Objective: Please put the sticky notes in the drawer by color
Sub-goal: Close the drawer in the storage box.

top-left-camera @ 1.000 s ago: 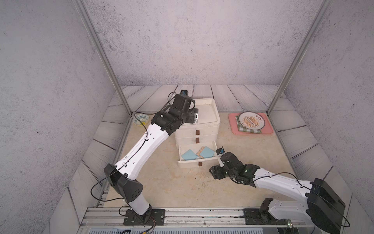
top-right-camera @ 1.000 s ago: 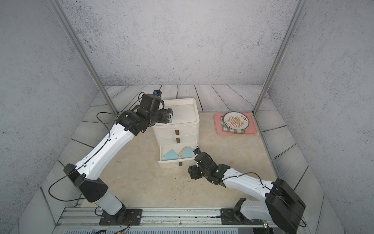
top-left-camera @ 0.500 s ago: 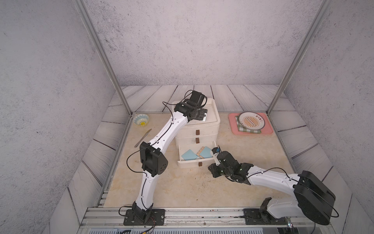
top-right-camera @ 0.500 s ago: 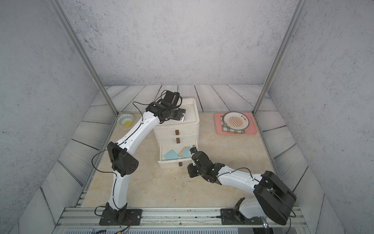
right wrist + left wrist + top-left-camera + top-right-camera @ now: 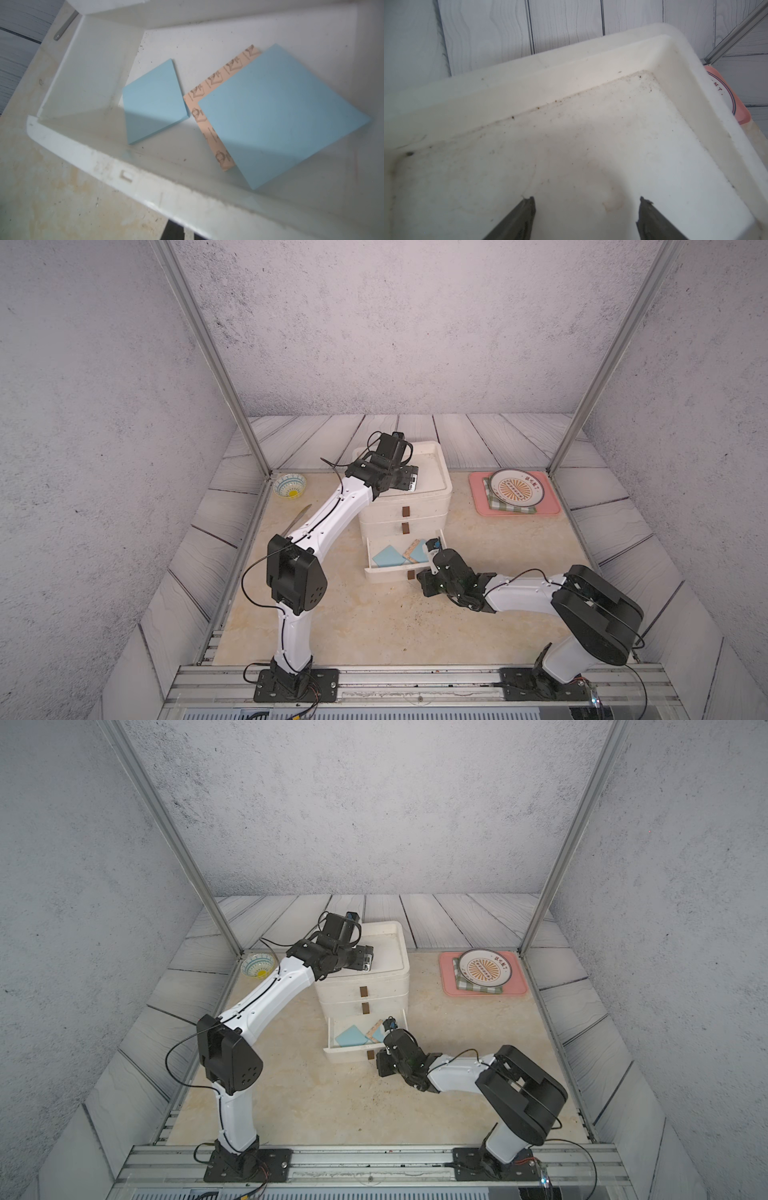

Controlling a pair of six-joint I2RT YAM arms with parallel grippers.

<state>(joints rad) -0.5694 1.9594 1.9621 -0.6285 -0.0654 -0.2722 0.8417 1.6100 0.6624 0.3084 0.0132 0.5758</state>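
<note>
Sticky notes (image 5: 154,101): two blue, one orange-patterned, in one drawer (image 5: 128,174)

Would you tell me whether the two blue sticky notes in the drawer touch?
Apart: right wrist view shows an orange-patterned pad between the near blue pad and far blue pad.

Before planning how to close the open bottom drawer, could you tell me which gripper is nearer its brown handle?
Right. The right gripper sits low beside the handle of the bottom drawer; the left gripper hovers open over the recessed top of the chest, two drawers higher.
</note>
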